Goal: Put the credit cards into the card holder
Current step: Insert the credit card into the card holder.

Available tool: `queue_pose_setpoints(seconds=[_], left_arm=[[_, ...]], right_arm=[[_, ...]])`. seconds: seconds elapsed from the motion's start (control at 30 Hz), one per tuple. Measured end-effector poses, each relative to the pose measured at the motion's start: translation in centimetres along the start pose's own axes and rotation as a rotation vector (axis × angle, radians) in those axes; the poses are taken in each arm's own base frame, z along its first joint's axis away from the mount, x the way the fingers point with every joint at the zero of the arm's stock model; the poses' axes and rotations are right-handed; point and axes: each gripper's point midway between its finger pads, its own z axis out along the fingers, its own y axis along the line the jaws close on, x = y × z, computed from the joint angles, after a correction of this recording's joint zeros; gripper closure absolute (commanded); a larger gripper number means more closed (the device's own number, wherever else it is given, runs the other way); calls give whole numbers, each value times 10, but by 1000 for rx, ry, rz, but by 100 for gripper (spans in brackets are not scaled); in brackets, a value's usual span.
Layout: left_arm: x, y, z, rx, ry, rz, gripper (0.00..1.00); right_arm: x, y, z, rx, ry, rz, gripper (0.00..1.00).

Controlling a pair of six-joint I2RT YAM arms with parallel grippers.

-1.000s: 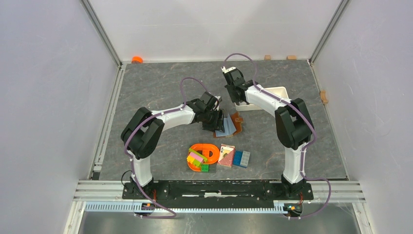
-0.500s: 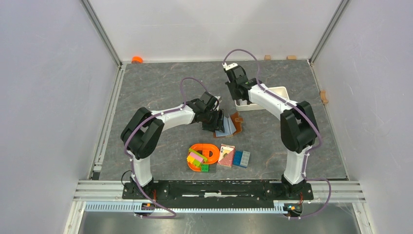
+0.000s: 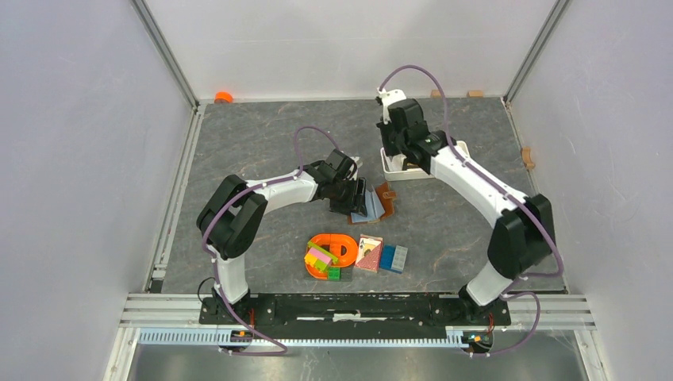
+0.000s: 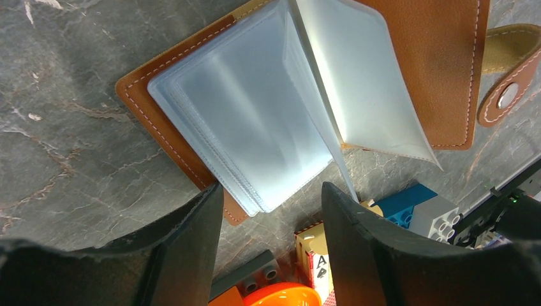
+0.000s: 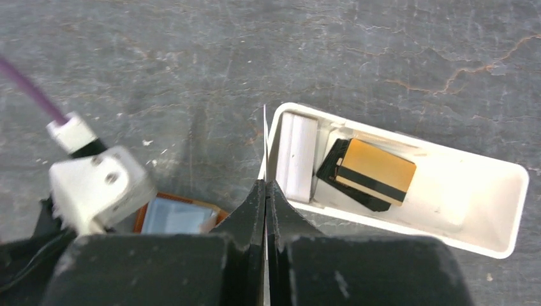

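Tabletop (image 3: 262,143): grey, veined like stone.
Tray (image 5: 504,191): white and oblong, toward the far edge, right of centre.
Card holder (image 4: 434,64): brown, lying open at the middle of the tabletop with its clear sleeves fanned upward and its clasp tab out to one side.
Left gripper (image 4: 271,191): fingers apart, one on each side of the card holder's near corner; I cannot tell whether they touch it.
Right gripper (image 5: 265,185): above the tray's left end, fingers pressed together on a pale card (image 5: 264,140) seen edge-on.
Gold card (image 5: 376,169): lies tilted inside the tray, with a dark stripe across it.
Card pack (image 3: 369,252): red, between an orange ring (image 3: 337,246) and blue blocks (image 3: 393,258), toward the near edge.
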Motion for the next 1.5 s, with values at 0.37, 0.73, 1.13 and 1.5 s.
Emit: queue_pose_setpoints(seconds=[0.37,0.73,1.13,1.5], left_arm=[[-1,1,0,-4,-3,0,34],[-14,6,-12,-40,-63,-2,34],[-20,8,-19,-29,-82,-12,35],[-21,-7,-16,70,-87,4,36]], right_arm=[[47,28,-67,-233,-64,148,100],[102,70,-81,-369,-36,289,100],[130,77,-60,-297,-30,381,100],[159,62,-40,-186,2,399,100]])
